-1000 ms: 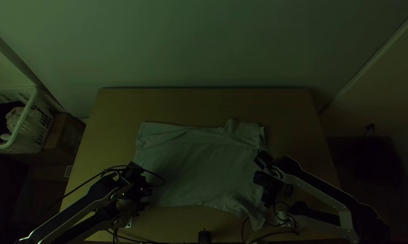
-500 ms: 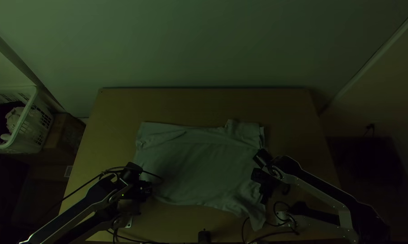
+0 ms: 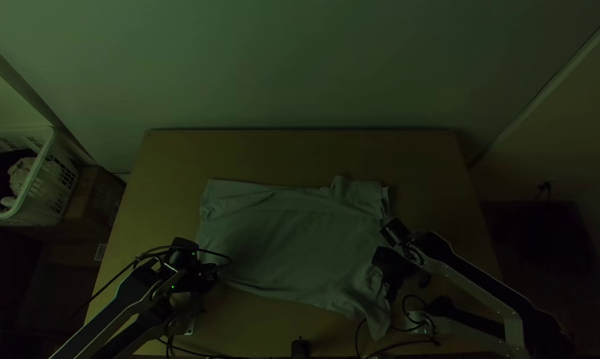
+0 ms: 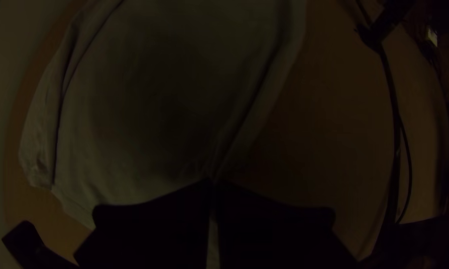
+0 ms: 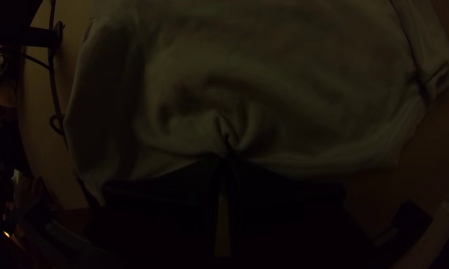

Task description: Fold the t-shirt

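Note:
The grey-green t-shirt (image 3: 293, 246) lies across the table's near half, its far edge folded over in a band with a small bunched part near the far right. My left gripper (image 3: 210, 276) is at the shirt's near left; in the left wrist view, my left gripper (image 4: 213, 183) is shut on the shirt's edge (image 4: 224, 154), creases running from the tips. By the shirt's right side stands my right gripper (image 3: 388, 289). The right wrist view has my right gripper (image 5: 224, 160) shut on the shirt (image 5: 184, 134), which puckers at the fingertips. The dark arms cover parts of both sides.
A white basket (image 3: 44, 179) with cloth in it and a cardboard box (image 3: 100, 193) are left of the table (image 3: 300, 153). A small black object (image 3: 300, 348) sits at the near edge. Black cables (image 3: 360, 336) loop near both bases.
My left gripper has drawn slightly left and toward the far side, and the shirt's near left edge now runs straighter toward it. The right arm has shifted slightly, mostly to the right at its wrist.

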Tool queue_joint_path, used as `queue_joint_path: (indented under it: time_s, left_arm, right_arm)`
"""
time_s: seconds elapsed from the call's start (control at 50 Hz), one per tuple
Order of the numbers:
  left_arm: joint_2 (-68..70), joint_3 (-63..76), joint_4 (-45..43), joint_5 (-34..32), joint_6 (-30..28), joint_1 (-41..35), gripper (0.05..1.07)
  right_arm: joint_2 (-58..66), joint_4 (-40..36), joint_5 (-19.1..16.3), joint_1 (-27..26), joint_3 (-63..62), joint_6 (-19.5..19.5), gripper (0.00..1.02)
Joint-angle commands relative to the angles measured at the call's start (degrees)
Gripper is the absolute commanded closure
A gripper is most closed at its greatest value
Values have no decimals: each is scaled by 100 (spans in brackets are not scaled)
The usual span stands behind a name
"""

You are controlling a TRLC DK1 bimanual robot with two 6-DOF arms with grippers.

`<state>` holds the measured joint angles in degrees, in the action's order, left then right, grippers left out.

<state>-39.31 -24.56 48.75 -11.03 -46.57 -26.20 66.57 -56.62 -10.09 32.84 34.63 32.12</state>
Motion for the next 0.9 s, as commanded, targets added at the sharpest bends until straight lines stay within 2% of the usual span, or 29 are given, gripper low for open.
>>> queue_joint_path:
  time_s: [0.0,0.16,0.36,0.62,0.88]
  left_arm:
    - [-15,-199,152,-216,-265,405,105]
    - [-103,-374,161,-348,-459,827,105]
    - [-288,-638,161,-418,-467,1020,105]
    - [-833,-1034,3,-681,-801,1512,105]
    - [-1870,-1851,-252,-1200,-1329,2461,105]
  right_arm:
    - [-179,-244,-195,-305,8,365,100]
    - [-197,-596,-591,-797,360,655,100]
    - [-65,-701,-775,-1166,756,822,100]
    - [436,-763,-881,-1491,1336,1007,100]
    - [1183,-807,-960,-1904,2083,1235,100]
